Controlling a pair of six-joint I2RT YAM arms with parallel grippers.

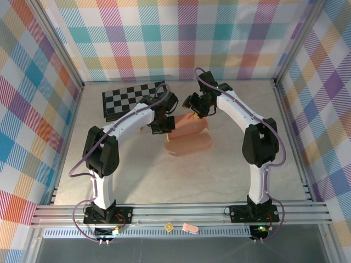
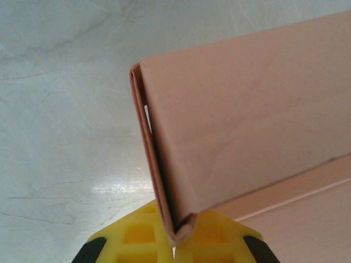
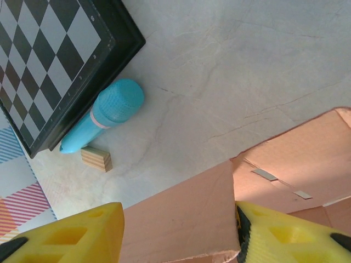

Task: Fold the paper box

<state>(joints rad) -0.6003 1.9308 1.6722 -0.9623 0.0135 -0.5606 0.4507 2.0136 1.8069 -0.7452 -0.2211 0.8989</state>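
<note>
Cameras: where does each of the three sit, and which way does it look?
Top external: above and behind the arms, looking down on the table; both arms show.
Left wrist: on the left arm, looking along the left gripper, shut on the paper box.
Right wrist: on the right arm, looking past the right gripper, astride a box flap, to the chessboard.
Shared: top and right wrist both show box and chessboard.

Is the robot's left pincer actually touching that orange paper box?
Touching. The left wrist view shows the left pincer shut on the paper box, its yellow fingers pinching the folded wall's lower corner.
</note>
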